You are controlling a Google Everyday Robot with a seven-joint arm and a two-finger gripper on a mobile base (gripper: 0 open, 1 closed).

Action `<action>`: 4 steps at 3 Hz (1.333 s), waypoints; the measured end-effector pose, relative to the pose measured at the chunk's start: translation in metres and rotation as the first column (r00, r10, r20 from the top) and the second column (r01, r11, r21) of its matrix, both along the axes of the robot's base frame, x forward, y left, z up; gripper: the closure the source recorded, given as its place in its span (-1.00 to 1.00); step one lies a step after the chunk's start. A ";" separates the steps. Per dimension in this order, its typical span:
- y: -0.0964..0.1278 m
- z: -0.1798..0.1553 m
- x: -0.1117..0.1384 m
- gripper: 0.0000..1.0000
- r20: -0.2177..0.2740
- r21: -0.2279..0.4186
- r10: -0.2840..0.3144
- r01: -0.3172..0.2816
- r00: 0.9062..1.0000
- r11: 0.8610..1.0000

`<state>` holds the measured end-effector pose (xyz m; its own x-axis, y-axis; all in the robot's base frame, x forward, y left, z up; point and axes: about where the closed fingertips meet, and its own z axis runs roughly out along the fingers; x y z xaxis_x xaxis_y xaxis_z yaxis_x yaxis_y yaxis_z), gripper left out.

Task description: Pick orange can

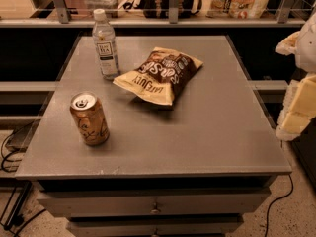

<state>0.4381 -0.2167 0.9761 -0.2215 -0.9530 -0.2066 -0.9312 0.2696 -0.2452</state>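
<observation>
Gripper (pixel 298 90) hangs at 3 o'clock, beyond the table (pixel 222 132) edge; it is spread wide. Orange can (pixel 89 118) stands upright at 8 o'clock, near the 9 o'clock edge. A crossing reach could knock it over that edge. Chip bag (pixel 158 74) lies at 12; bare room at 5 o'clock.

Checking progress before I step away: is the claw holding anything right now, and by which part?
Nothing is held. The orange can stands free on the table; the claw is far right, apart.
</observation>
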 end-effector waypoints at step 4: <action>0.116 0.015 -0.002 -1.00 0.088 0.301 0.308 -0.320 0.947 0.898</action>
